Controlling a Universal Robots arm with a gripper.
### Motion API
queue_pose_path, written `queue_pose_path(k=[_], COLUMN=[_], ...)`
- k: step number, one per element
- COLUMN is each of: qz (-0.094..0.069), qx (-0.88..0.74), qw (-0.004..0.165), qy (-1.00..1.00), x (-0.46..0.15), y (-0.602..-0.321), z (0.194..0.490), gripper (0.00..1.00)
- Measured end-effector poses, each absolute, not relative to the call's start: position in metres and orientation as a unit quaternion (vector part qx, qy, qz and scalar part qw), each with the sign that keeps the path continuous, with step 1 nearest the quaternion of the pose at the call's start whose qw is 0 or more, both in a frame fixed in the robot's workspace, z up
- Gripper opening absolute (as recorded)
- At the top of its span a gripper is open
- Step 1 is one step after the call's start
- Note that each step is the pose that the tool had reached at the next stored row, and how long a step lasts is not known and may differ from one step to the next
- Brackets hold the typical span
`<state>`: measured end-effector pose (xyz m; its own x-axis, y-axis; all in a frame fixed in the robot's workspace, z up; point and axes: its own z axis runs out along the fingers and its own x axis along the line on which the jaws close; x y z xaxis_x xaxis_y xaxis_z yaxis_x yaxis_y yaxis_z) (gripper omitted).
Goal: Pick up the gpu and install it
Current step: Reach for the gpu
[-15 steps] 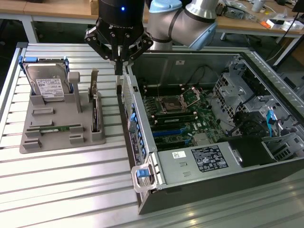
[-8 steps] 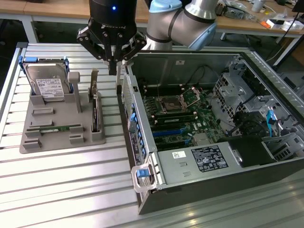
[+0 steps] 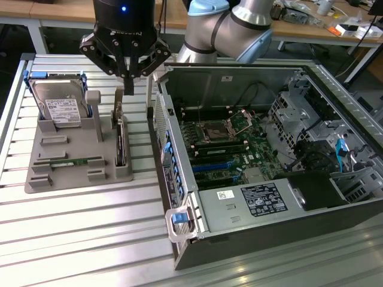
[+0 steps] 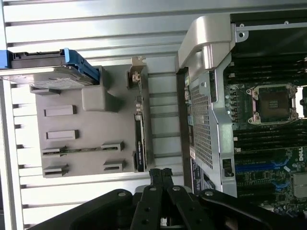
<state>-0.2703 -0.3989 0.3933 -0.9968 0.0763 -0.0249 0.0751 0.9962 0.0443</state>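
ribbed aluminium surface (image 3: pixel 90 239) carrying a grey parts holder (image 3: pixel 66 179) on the exterior view's left and an open computer case (image 3: pixel 179 179) on that view's right. beyond it stand wooden desks (image 3: pixel 60 12) with scattered items.

the holder (image 4: pixel 86 139) has three parts set in it. a silver hard drive (image 3: pixel 60 107) with a white label leans in blue rails at the far end. a narrow green memory stick (image 3: pixel 69 162) lies in a low slot near the front. the gpu (image 3: pixel 120 140) stands on its long edge in the slot nearest the case, metal bracket (image 3: pixel 118 95) at the far end (it sits in the holder, not in the case).

in the wrist view the gpu (image 4: pixel 139 139) appears as a thin dark strip, its bracket (image 4: pixel 134 76) pointing away from the pincer (image 4: pixel 160 175), with the hard drive (image 4: pixel 48 76) and the memory stick (image 4: pixel 81 150) to one side and the case wall (image 4: pixel 206 110) to the other.

the pincer (image 3: pixel 127 75) hangs from the arm (image 3: pixel 239 30) over the holder, above the bracket end of the gpu and apart from it. its fingers (image 3: pixel 122 63) are drawn together to a point, with nothing between them.

inside the case lie the motherboard (image 3: pixel 227 149), its bare processor socket (image 3: pixel 218 128) and blue expansion slots (image 3: pixel 218 164).
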Motion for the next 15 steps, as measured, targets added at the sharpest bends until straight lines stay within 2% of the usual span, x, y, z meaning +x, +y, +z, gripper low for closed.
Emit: queue_pose_path(k=[15], qz=[0.022], qx=[0.038], qw=[0.014], qy=[0.999], x=[-0.287], y=[-0.399], z=[0.393], gripper=[0.1])
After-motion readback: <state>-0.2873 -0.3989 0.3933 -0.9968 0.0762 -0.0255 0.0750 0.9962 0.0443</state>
